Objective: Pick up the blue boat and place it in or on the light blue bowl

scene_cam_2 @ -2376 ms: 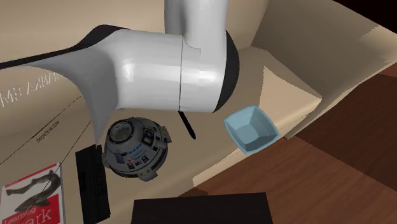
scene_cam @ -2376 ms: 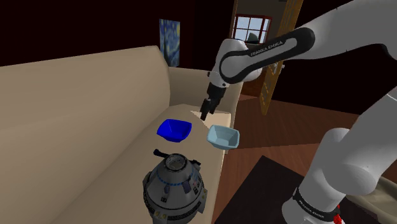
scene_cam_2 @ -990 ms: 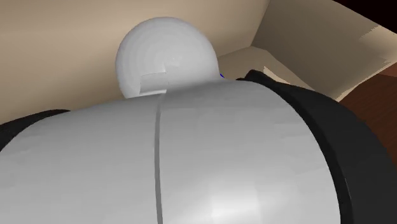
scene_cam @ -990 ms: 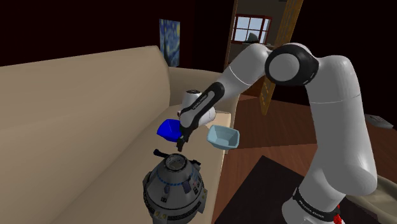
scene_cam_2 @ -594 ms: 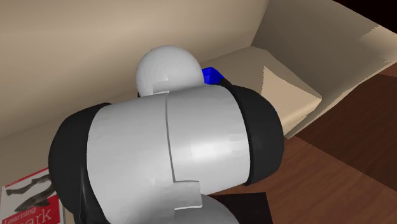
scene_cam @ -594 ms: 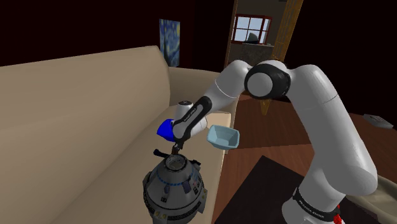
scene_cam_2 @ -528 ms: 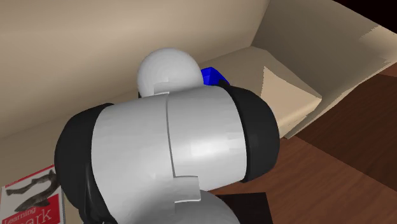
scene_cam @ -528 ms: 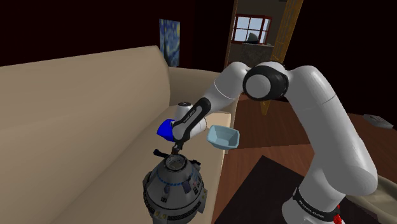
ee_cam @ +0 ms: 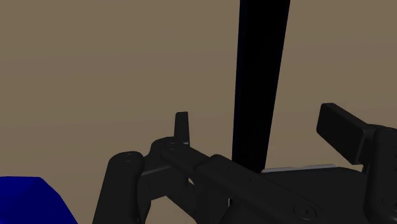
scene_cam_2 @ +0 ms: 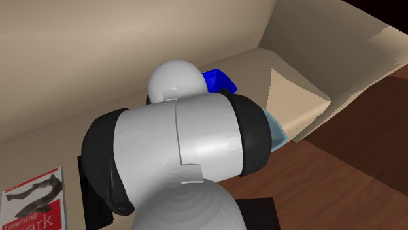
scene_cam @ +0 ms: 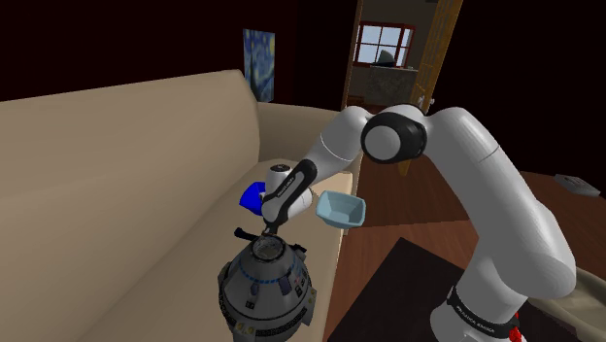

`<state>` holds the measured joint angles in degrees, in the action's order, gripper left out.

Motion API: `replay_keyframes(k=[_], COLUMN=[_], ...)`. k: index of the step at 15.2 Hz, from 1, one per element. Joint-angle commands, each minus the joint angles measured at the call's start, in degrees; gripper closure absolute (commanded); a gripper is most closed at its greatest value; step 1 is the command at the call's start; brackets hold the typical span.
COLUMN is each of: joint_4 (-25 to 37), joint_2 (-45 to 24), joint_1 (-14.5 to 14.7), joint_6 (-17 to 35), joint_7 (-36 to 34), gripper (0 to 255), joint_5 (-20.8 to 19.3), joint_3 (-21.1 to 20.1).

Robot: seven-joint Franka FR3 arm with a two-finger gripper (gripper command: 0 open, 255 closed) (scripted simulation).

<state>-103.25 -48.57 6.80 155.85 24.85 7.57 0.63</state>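
The blue boat [scene_cam: 252, 197] is a deep blue, bowl-like shape on the beige sofa seat, partly hidden behind my wrist. Its edge peeks out past my arm [scene_cam_2: 218, 80], and a blue corner [ee_cam: 28, 200] shows in the wrist view. The light blue bowl [scene_cam: 342, 208] sits near the seat's front edge, to the shoulder view's right of the boat; a sliver of it [scene_cam_2: 277, 134] shows beside my elbow. My gripper [scene_cam: 271, 230] points down, nearer the camera than the boat, just behind a round capsule model.
A grey-and-white space capsule model [scene_cam: 267, 287] stands on the seat in front of the boat. A long black bar [ee_cam: 261, 76] lies on the cushion. A red-and-white book [scene_cam_2: 33, 199] lies at the seat's end. The wooden floor [scene_cam: 408, 243] drops off past the edge.
My arm swung from above the sofa's far end toward the capsule and lowered. The gripper now hangs just behind the capsule, and my wrist covers part of the boat.
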Motion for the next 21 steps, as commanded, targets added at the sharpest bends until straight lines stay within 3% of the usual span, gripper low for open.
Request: replay_keyframes(k=[1, 6, 7, 16, 21], joint_4=[0.12, 0.12, 0.12, 0.12, -1.58], joint_2=[-0.19, -0.19, -0.19, -0.19, 3.38], joint_1=[0.02, 0.02, 0.02, 0.02, 0.21], joint_6=[0.10, 0.09, 0.09, 0.10, -1.78], joint_7=[-0.02, -0.02, -0.02, -0.02, -0.24], gripper=[0, 0, 255, 255, 255], joint_5=[0.01, 0.00, 0.00, 0.01, -0.14], joint_3=[-0.01, -0.01, -0.01, -0.01, 0.25])
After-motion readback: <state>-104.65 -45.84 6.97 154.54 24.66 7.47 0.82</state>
